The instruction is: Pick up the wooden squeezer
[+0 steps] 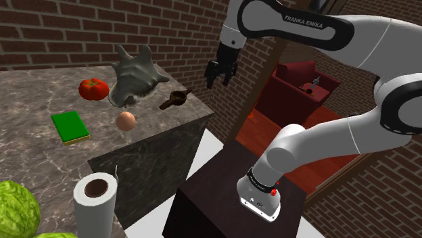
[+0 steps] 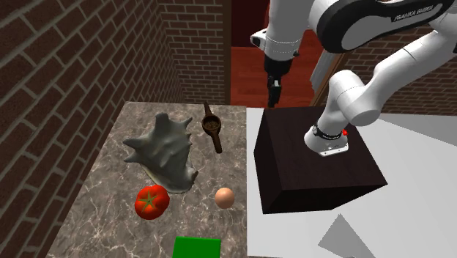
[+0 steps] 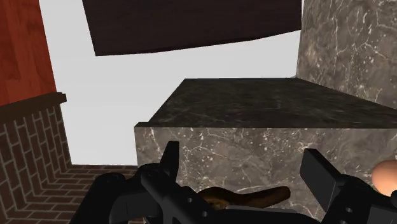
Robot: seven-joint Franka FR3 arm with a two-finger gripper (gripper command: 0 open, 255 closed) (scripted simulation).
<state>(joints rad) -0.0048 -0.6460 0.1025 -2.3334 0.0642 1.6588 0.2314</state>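
The wooden squeezer (image 1: 174,100) is a dark brown tool with a round cup head and a short handle. It lies flat on the marble counter (image 1: 40,152) near the corner at the shoulder view's right, beside a grey conch shell (image 1: 135,78). My black gripper (image 1: 220,73) hangs in the air above and to the right of it, past the counter's edge. Its fingers stand apart with nothing between them. In the second exterior view the squeezer (image 2: 212,126) lies left of the gripper (image 2: 274,89). The wrist view shows the squeezer (image 3: 251,196) low between the open gripper (image 3: 245,173).
On the counter also sit a red tomato (image 1: 93,88), an egg (image 1: 126,120), a green block (image 1: 69,126), a paper towel roll (image 1: 95,199) and lettuce (image 1: 17,206). The dark stand (image 2: 315,157) stands apart from the counter. Behind are brick walls and a red armchair (image 1: 297,84).
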